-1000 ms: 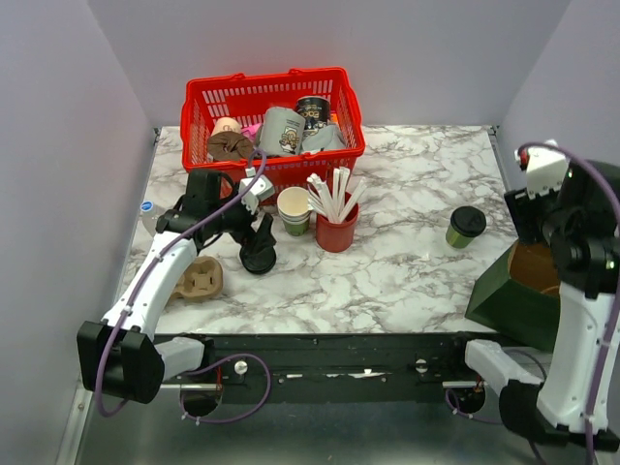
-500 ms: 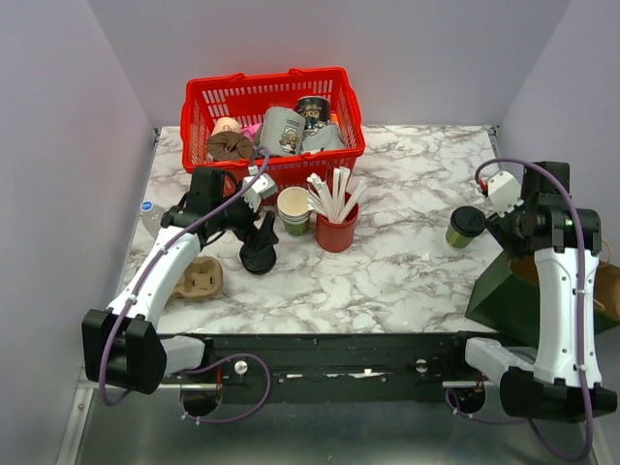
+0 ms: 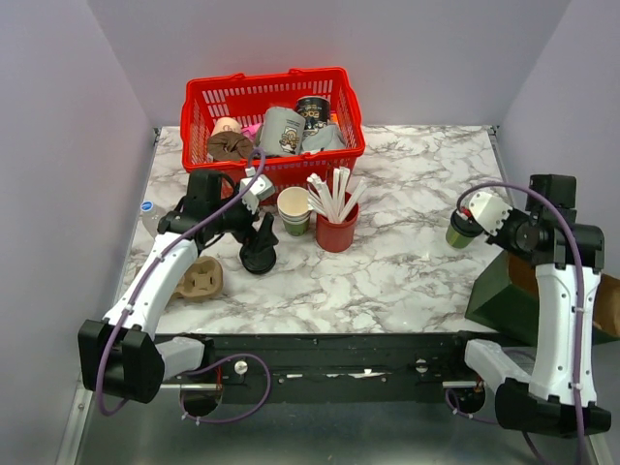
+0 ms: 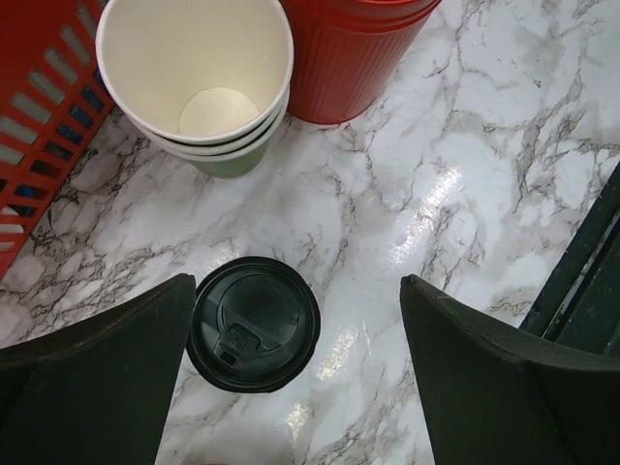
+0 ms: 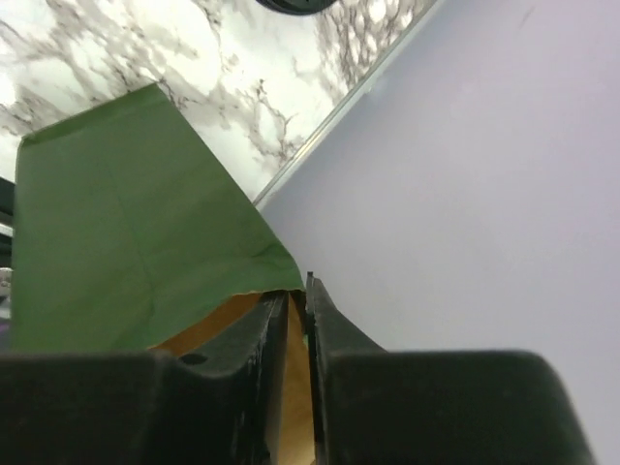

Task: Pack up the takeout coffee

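Standing upright: takeout coffee point(image 3: 465, 228), olive-green, black-lidded | left hand point(image 4: 298, 300) open, empty | right hand point(image 5: 298, 291) pinching green bag point(image 5: 126, 223)

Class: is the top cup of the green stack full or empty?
Empty: looking into the top cup, its bare cream bottom shows.

Marble table point(image 3: 417, 281) — red basket point(image 3: 266, 77), takeout coffee point(image 3: 463, 230)

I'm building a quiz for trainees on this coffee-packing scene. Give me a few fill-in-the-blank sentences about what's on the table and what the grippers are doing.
1. The left gripper is ___, with the loose black lid on the table below it.
2. The white sticks stand in a cup coloured ___.
3. The right gripper is shut on the rim of a paper bag that is ___ outside.
Missing words: open; red; green.
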`<action>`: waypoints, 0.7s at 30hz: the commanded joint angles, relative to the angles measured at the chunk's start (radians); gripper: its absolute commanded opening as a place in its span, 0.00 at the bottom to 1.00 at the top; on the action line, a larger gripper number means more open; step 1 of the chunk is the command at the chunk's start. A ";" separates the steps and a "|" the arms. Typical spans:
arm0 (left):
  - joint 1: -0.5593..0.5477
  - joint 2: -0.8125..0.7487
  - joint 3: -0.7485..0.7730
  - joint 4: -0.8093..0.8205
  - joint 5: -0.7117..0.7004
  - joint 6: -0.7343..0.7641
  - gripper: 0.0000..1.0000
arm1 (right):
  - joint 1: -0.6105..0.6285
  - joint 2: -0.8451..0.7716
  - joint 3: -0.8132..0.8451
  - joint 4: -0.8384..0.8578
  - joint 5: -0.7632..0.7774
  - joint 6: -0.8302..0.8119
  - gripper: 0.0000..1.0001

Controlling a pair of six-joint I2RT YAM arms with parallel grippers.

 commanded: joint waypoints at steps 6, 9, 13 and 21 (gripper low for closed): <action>-0.007 0.033 0.080 -0.033 0.017 -0.011 0.94 | -0.004 -0.002 0.077 -0.194 -0.335 -0.216 0.19; -0.010 0.059 0.108 -0.045 0.020 -0.011 0.94 | -0.003 0.050 0.149 -0.194 -0.427 -0.210 0.19; -0.010 0.076 0.127 -0.056 0.014 0.000 0.94 | 0.008 0.099 0.184 -0.196 -0.499 -0.209 0.19; -0.010 0.099 0.136 -0.059 0.003 -0.011 0.94 | 0.091 0.119 0.152 -0.194 -0.527 -0.206 0.19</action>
